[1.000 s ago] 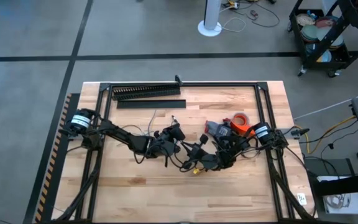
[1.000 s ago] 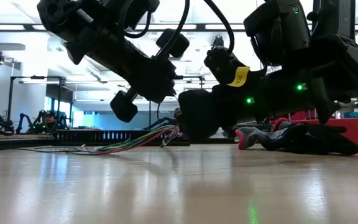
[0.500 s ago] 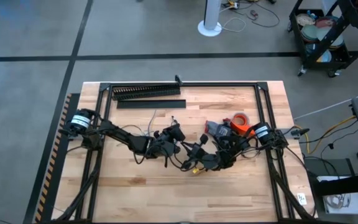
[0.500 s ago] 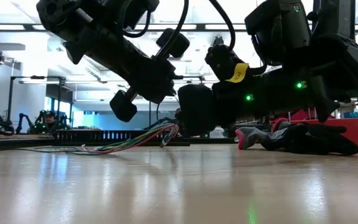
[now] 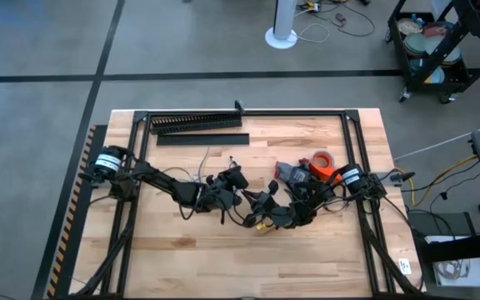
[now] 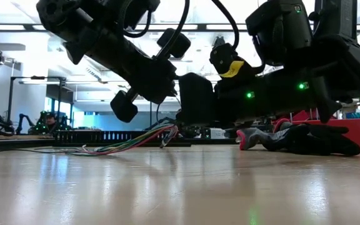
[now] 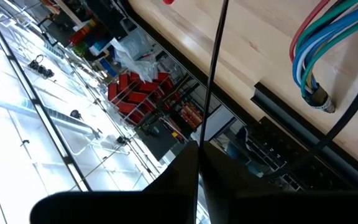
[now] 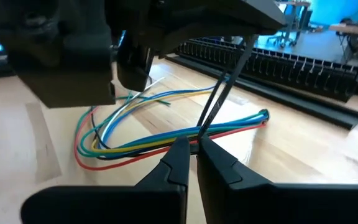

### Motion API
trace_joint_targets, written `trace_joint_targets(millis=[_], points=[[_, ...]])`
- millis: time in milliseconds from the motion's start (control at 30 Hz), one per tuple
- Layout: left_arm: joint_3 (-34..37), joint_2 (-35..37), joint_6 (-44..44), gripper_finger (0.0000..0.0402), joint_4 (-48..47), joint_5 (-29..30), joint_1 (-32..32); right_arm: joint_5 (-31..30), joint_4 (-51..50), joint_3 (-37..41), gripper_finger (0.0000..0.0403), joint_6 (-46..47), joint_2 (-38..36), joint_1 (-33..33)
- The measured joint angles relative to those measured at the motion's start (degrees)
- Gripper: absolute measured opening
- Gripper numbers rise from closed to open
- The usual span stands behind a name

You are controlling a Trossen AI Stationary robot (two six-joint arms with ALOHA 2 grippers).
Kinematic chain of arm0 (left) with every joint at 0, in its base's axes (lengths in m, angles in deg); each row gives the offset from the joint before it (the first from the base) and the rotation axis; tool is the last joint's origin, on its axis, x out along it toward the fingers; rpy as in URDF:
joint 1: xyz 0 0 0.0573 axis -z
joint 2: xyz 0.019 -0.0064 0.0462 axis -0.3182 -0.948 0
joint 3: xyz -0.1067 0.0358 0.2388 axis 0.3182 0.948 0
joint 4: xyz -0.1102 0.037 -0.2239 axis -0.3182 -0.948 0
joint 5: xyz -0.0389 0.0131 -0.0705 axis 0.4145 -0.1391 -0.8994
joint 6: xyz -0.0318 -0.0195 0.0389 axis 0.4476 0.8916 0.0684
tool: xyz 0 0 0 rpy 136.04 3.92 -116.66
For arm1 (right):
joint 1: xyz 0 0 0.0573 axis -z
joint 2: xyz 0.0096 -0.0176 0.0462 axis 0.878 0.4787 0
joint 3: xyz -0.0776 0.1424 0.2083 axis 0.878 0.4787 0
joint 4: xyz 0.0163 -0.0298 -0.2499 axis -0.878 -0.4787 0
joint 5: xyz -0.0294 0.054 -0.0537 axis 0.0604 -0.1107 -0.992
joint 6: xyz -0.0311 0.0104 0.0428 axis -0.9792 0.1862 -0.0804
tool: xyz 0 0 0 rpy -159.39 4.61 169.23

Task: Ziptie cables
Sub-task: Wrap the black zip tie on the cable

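Centre of the high view, both arms meet low over the wooden table (image 5: 182, 250). The left gripper (image 7: 198, 163) is clamped on a ziptie (image 7: 215, 68), which runs up the left wrist frame as a thin dark line. The right gripper (image 8: 193, 155) is pinched tight where two dark strands cross just above the cables (image 8: 166, 140), a coloured bundle lying looped on the wood at mid-frame of the right wrist view.

By the look of it, this is the threading step: the strip is being held above the bundle, and the loop is not yet seen closed. The next move likely calls for feeding the free end through the head and pulling it snug, with one hand steadying.

Room is tight between the two wrists; they sit nearly touching. The black comb-toothed duct (image 5: 195, 123) lies well apart at the upper edge of the table, and the orange tape roll (image 5: 324, 161) sits near the right arm. The lower half of the table offers the most open room.
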Motion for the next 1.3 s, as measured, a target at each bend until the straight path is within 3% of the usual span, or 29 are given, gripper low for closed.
trace_joint_targets(millis=[1300], points=[[0.00,-0.02,-0.46,0.0000,-0.01,0.85,0.43,0.76,-0.59,-0.02,0.0000,6.26,-0.75,0.36]])
